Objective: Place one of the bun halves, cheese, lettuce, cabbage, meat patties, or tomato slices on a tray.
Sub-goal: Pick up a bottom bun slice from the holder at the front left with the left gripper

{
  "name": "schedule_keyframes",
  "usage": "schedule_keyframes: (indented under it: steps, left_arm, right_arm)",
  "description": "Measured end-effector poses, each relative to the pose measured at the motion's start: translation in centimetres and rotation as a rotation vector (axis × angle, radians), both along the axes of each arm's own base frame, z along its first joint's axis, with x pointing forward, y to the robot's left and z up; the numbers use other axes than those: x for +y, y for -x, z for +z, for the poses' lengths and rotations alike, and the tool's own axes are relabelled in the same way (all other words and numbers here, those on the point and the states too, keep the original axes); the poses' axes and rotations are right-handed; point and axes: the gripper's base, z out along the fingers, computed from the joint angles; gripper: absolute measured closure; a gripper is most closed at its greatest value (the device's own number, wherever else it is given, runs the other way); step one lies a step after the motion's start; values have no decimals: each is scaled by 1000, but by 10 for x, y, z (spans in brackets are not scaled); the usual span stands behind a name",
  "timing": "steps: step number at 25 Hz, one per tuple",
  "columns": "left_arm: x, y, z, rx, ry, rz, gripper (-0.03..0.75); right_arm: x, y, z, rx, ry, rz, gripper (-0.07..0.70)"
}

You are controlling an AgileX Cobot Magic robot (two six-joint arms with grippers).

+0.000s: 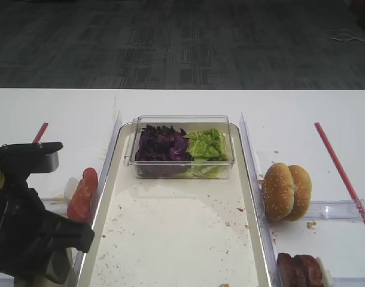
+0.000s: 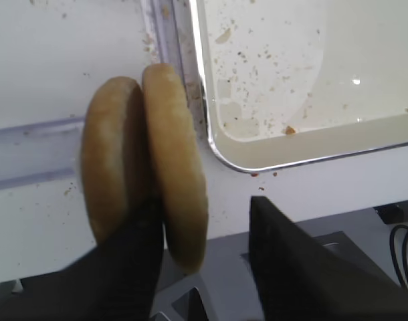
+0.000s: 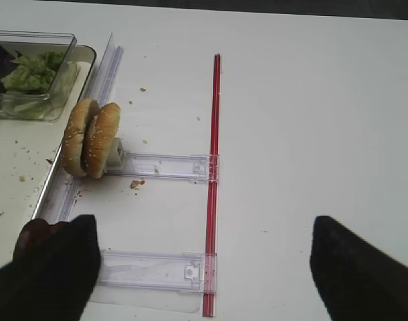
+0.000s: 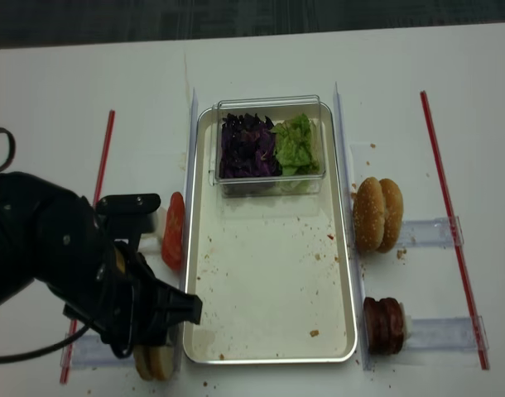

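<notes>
Left gripper (image 2: 204, 267) down at the pale cream bun halves (image 2: 145, 160), jaws apart around the nearer one.

Two round bun halves standing on edge just outside the near corner of the long shiny metal tray (image 4: 339, 273), one black finger (image 2: 134, 261) between them, the other beside. Farther along, orange-red tomato slices (image 4: 174, 230), then purple cabbage (image 4: 246, 145) and green lettuce (image 4: 295, 142) in a clear plastic tub (image 4: 269, 186). Right gripper (image 3: 204, 264) wide open, holding nothing.

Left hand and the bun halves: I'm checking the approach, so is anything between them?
Nothing. In the left wrist view the left hand straddles the nearer of the two bun halves, which stand on edge beside the tray corner.
</notes>
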Motion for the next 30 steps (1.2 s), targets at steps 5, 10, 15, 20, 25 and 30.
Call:
schedule_keyframes:
  steps: [5, 10, 15, 20, 25, 30]
  left_arm:
    - [1, -2, -1, -7, -20, 17, 404]
    - [2, -3, -1, -14, -27, 23, 404]
    - [2, -3, -1, -14, -28, 24, 446]
    - [1, -4, -1, -24, -23, 25, 507]
    - [1, -4, -1, -32, -18, 24, 560]
    - [1, -4, -1, -33, -18, 25, 606]
  right_arm:
    - [0, 0, 0, 0, 0, 0, -32]
    - [0, 0, 0, 0, 0, 0, -32]
    - [0, 0, 0, 0, 2, 1, -32]
    - [0, 0, 0, 0, 2, 1, -32]
    - [0, 0, 0, 0, 2, 1, -32]
    - [0, 0, 0, 2, 3, 2, -32]
